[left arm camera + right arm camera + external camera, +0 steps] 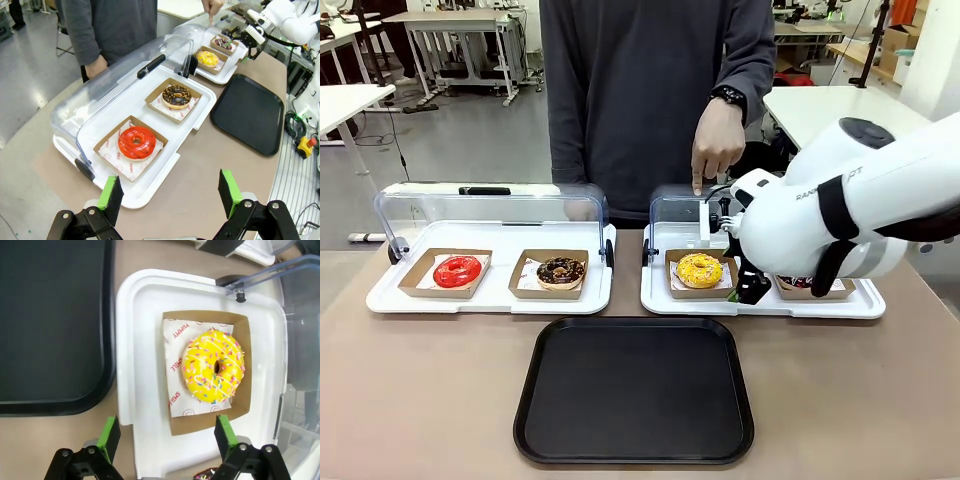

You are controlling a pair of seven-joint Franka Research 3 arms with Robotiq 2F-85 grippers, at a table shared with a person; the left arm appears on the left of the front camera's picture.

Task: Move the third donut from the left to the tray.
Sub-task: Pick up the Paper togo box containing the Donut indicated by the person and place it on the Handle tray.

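The third donut from the left point(699, 268), yellow-glazed with sprinkles, lies in a brown cardboard holder on the right white tray point(660, 296). It appears again as the yellow donut point(213, 366) and, far off, the same donut point(207, 58). My right gripper point(166, 435) is open, hovering just short of the holder's near edge, fingers point(750, 287) beside the donut's right side. The black tray point(634, 388) lies at the table's front middle, empty, and its surface point(50, 320) shows left of the white tray. My left gripper point(170, 192) is open above the table's left end, holding nothing.
The left white tray point(490, 297) carries a red donut point(457, 271) and a chocolate donut point(560, 271); both clear lids are lifted back. A person stands at the far side, one hand point(715, 150) pointing down behind the right tray. Another chocolate donut point(798, 283) sits behind my right arm.
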